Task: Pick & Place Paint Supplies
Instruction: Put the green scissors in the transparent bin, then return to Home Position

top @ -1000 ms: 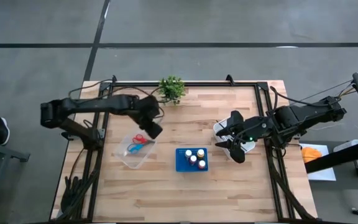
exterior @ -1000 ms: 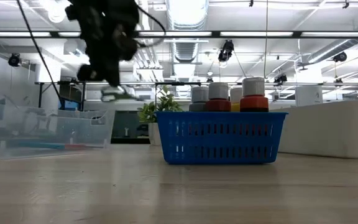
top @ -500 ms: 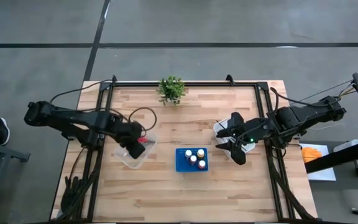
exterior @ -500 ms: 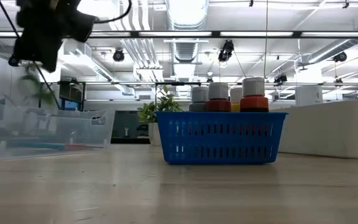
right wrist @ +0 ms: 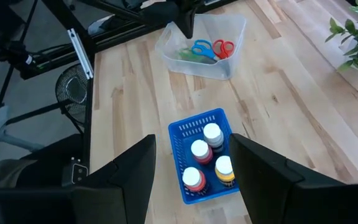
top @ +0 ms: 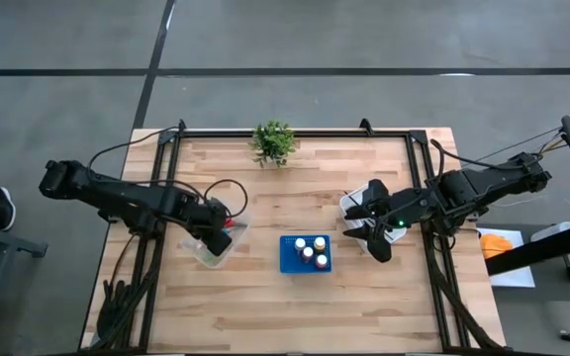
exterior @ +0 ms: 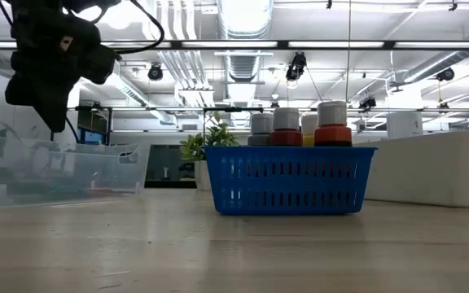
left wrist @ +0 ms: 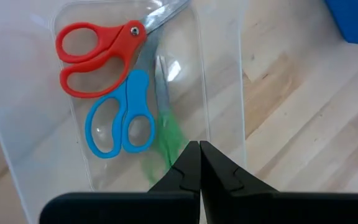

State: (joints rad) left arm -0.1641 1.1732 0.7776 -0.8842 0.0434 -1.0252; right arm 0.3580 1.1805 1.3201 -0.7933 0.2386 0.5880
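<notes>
Seemingly about to drop scissors, the left gripper (left wrist: 199, 163) hangs clenched on a blurred green pair over the clear plastic tray (top: 209, 249) at table left, where red-handled scissors (left wrist: 98, 46) and blue-handled scissors (left wrist: 122, 118) lie; next it must open to let them go.

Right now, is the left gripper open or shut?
Shut on the green scissors: the left gripper has its fingers pressed together above the clear bin holding scissors.

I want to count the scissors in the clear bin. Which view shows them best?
The left wrist view: red scissors, blue scissors and a blurred green pair fill it. The right wrist view shows them small, the high view mostly a red speck, the low view only hazy colours.
</notes>
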